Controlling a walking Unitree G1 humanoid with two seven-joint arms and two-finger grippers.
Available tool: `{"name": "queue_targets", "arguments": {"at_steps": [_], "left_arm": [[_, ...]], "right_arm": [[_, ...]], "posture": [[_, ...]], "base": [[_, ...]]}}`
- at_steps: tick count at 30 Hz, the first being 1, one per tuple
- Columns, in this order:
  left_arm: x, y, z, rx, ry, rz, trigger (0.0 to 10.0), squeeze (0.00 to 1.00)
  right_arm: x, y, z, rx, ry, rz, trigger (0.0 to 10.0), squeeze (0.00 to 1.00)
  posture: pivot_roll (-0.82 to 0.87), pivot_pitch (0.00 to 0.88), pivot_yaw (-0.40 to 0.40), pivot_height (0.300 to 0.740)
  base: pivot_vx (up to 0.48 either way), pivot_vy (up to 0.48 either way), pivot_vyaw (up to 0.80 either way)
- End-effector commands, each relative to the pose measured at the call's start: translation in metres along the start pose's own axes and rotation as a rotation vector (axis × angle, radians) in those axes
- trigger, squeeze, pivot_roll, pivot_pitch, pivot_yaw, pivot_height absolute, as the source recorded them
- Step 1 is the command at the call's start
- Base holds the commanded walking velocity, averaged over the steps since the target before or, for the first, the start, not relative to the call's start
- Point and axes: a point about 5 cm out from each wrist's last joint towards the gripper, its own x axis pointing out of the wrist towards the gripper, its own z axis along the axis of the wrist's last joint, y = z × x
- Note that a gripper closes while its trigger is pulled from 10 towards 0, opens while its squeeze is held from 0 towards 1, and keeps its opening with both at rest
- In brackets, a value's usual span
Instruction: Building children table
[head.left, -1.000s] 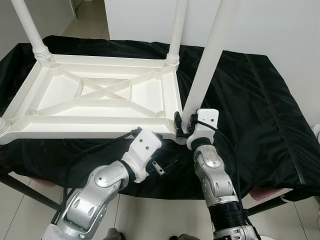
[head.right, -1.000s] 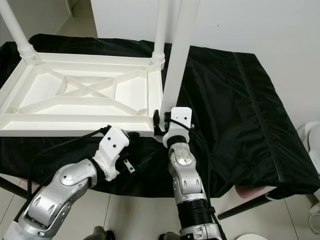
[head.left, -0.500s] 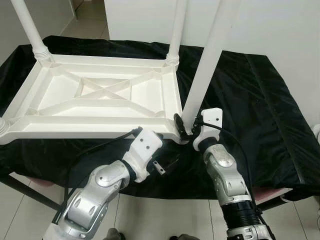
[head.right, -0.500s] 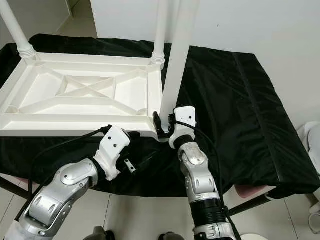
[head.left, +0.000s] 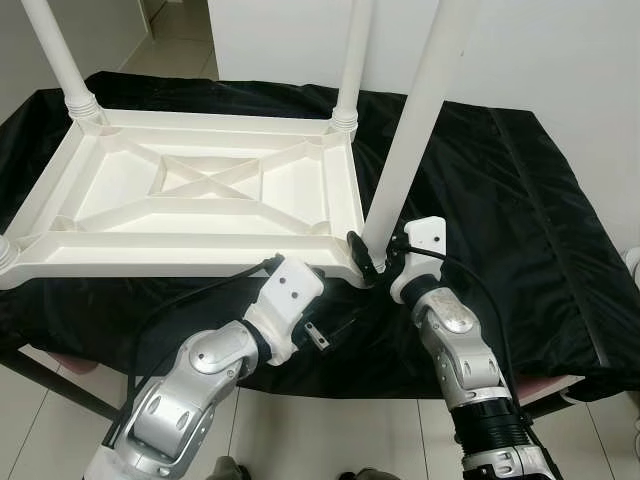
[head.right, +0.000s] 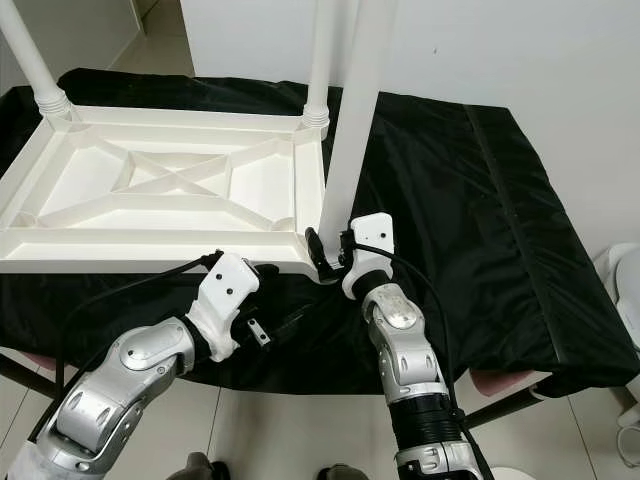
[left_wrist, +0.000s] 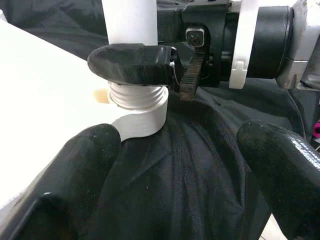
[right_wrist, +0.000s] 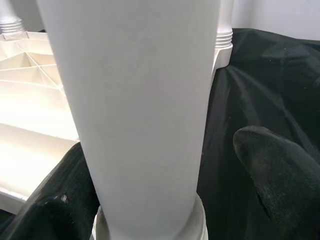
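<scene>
A white plastic table top (head.left: 200, 190) lies upside down on a black cloth-covered bench (head.left: 520, 220). White legs stand up from its far left corner (head.left: 60, 60) and far right corner (head.left: 352, 60). A third leg (head.left: 415, 130) rises from the threaded socket (left_wrist: 137, 107) at the near right corner. My right gripper (head.left: 375, 258) sits open around the base of that leg, one finger (left_wrist: 130, 62) curled across its front, the other finger (right_wrist: 280, 170) a little apart from it. My left gripper (left_wrist: 185, 170) hangs open just below the top's front edge, close to the same corner, holding nothing.
The bench's front edge runs just before my arms, with tiled floor (head.left: 30, 400) below. A white wall (head.left: 560, 50) stands right behind the bench. A white object (head.right: 622, 270) sits beyond the bench's right end.
My right wrist has shifted a little to the right and away from the leg, and its fingers sit looser around the leg's base. The left arm has not moved.
</scene>
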Motion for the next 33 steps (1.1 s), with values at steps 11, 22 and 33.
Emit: {"name": "queue_targets", "arguments": {"at_steps": [11, 22, 33], "left_arm": [[-0.0016, -0.0011, 0.0010, 0.004, 0.009, -0.006, 10.0, 0.00], [0.0006, -0.0023, 0.0020, 0.010, 0.004, -0.019, 10.0, 0.00], [0.0004, -0.0003, 0.0035, 0.021, 0.004, -0.020, 10.0, 0.00]], "right_arm": [[0.0008, 0.0016, -0.0043, 0.007, 0.012, 0.028, 10.0, 0.00], [0.0027, 0.0056, -0.0069, 0.008, 0.014, 0.041, 10.0, 0.00], [0.0060, 0.0078, -0.0069, 0.004, 0.009, 0.054, 10.0, 0.00]], "posture": [[-0.12, 0.124, -0.010, 0.740], [-0.12, 0.106, -0.005, 0.740], [-0.12, 0.107, -0.002, 0.740]], "base": [[0.000, 0.000, 0.00], [0.000, 0.000, 0.00], [0.000, 0.000, 0.00]]}}
